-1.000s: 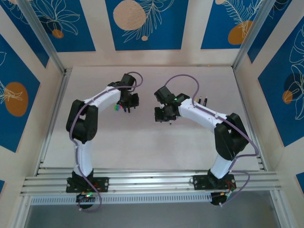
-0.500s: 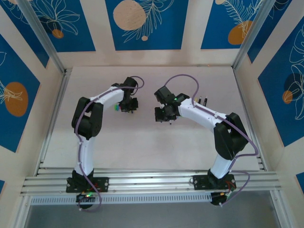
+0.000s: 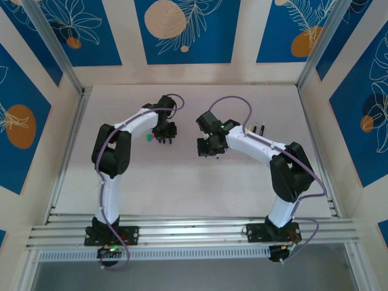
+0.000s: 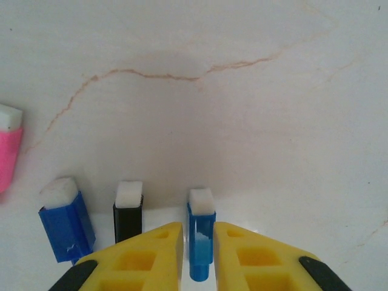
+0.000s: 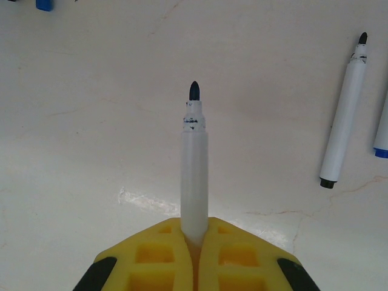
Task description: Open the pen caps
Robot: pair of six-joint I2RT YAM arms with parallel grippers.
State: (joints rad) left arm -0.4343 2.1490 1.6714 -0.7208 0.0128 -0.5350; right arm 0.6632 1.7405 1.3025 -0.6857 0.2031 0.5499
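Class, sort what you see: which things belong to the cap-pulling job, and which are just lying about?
Job: left gripper, light-blue cap between its fingers, black cap, dark-blue cap, pink cap, right gripper, held pen, loose pen.
Just there: table, patterned wall panels, metal rails.

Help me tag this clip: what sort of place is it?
Likely a robot test booth: arms bolted to an aluminium rail, blue leaf-print wall panels, uncapped pens on the table.

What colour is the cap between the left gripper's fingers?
The cap is bright blue, white on top; left wrist view shows it best.
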